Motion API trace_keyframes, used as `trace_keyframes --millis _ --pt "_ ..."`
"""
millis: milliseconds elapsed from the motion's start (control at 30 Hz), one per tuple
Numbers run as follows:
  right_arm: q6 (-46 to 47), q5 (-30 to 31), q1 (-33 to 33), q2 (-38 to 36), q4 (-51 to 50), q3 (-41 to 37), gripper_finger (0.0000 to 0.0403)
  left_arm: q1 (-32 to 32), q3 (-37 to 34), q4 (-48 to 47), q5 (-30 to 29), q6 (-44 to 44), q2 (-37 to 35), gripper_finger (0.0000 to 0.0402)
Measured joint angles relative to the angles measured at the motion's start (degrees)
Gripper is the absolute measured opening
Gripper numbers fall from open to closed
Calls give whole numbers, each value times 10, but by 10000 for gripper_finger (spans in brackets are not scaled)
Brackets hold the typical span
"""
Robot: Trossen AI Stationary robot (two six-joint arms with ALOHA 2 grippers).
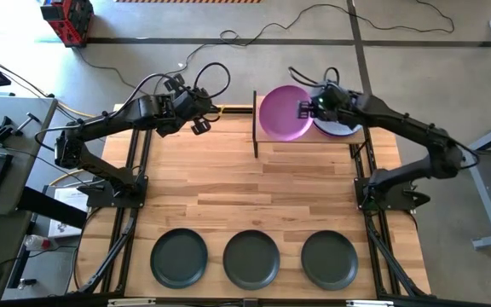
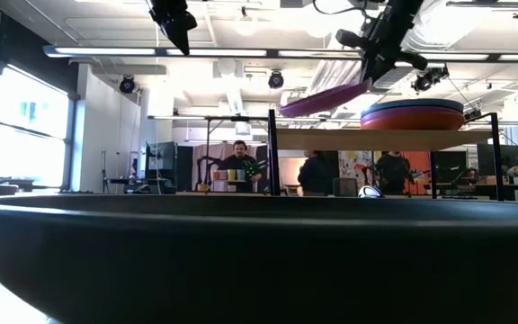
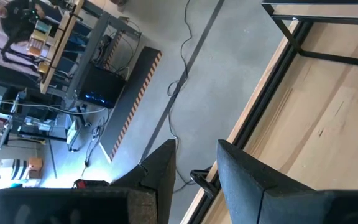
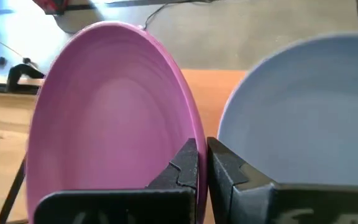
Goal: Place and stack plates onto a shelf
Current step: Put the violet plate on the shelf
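My right gripper (image 1: 308,109) is shut on a purple plate (image 1: 280,112) over the left half of the shelf (image 2: 376,139), at the table's far edge. Right of that plate, a stack (image 2: 412,115) rests flat on the shelf board, a pale blue-grey plate (image 4: 303,112) on top and an orange-red one (image 2: 412,122) below it. My left gripper (image 3: 194,168) is open and empty, raised above the far edge of the table left of the shelf (image 1: 255,128). Three dark plates (image 1: 251,258) lie flat in a row along the near edge. My right gripper pinches the purple plate's rim (image 4: 194,146) between its two fingers, on the side toward the stack, one finger on the plate's upper face and one beneath. It comes from the table's right. The plate is lifted clear of the shelf board and tilted, its free left edge (image 2: 286,110) lower.
The shelf's thin black rods (image 1: 255,136) stand at its left and right ends. The middle of the wood tabletop (image 1: 254,188) is bare. A dark plate's rim (image 2: 259,261) fills the low view's foreground. People and benches show in the room beyond.
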Motion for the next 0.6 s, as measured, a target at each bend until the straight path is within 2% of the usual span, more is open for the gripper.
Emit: trace_keyframes --millis 600 --pt "-12 -20 -5 78 -26 19 0 0 0 0 0 0 0 106"
